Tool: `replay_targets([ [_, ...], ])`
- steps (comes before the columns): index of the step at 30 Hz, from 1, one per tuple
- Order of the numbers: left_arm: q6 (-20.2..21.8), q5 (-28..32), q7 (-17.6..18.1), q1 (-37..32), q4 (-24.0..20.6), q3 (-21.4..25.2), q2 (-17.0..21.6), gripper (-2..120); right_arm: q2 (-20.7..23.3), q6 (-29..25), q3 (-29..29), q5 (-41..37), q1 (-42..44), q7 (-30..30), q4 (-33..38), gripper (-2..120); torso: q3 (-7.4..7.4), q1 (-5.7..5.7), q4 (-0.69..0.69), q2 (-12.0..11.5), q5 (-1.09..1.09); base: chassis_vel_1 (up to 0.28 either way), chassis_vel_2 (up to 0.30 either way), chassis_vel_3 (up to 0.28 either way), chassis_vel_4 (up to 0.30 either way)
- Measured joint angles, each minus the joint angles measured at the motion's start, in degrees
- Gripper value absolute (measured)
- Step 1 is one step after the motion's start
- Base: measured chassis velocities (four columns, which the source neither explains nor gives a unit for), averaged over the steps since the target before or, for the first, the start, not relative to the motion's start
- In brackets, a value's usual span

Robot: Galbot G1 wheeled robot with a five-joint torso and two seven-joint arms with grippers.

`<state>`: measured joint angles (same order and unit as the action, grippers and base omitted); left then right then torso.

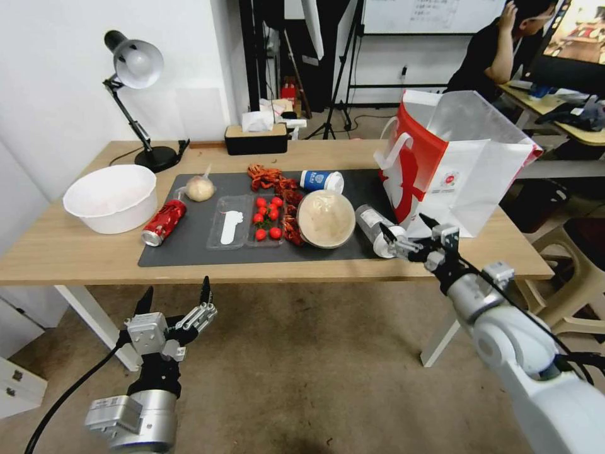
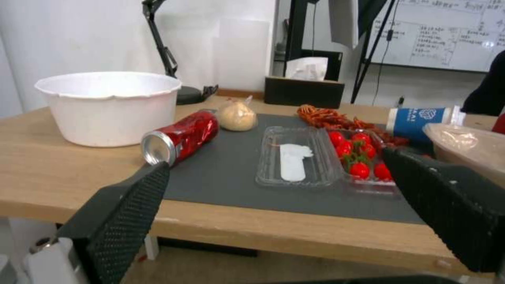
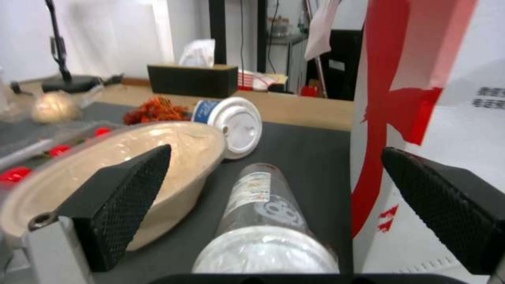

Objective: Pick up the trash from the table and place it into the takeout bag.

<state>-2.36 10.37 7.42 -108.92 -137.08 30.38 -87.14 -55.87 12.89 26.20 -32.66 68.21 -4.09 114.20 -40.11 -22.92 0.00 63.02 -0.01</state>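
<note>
A clear cup [image 1: 375,229] with a white lid lies on its side at the front right corner of the dark mat, beside the takeout bag [image 1: 463,167]. My right gripper [image 1: 403,226] is open at the cup's lid end, and the cup [image 3: 266,221] lies below and ahead of its spread fingers [image 3: 121,205]. A tan lidded bowl [image 1: 326,218], a blue-white paper cup [image 1: 321,181], a bagged bun [image 1: 200,188] and a crushed red can [image 1: 165,222] also lie on the mat. My left gripper [image 1: 177,290] hangs open in front of the table's [image 1: 75,252] front edge, facing the can [image 2: 179,136].
A white round bowl [image 1: 111,197] stands at the table's left end, with a desk lamp [image 1: 135,69] and a tissue box [image 1: 256,137] behind it. A clear tray [image 1: 228,228], cherry tomatoes [image 1: 267,217] and red shells [image 1: 276,181] sit mid-mat. A chair [image 1: 576,265] stands at right.
</note>
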Motion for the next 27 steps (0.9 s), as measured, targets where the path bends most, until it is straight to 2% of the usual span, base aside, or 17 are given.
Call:
replay_targets([
  [15,-1.6,-0.3,0.1,-1.3,0.6,-0.5,-2.1,100,0.5,7.8,-4.1,2.0,-4.1,1.8,-3.1,100,0.01,0.00,0.00,0.0,0.01,0.000,0.000,0.000,0.000],
  [27,-2.4,-0.2,0.1,-2.1,0.3,-0.7,-2.4,100,-1.0,9.4,-6.3,2.5,-4.8,2.0,-5.3,100,0.01,0.00,0.00,0.0,0.00,0.000,0.000,0.000,0.000],
])
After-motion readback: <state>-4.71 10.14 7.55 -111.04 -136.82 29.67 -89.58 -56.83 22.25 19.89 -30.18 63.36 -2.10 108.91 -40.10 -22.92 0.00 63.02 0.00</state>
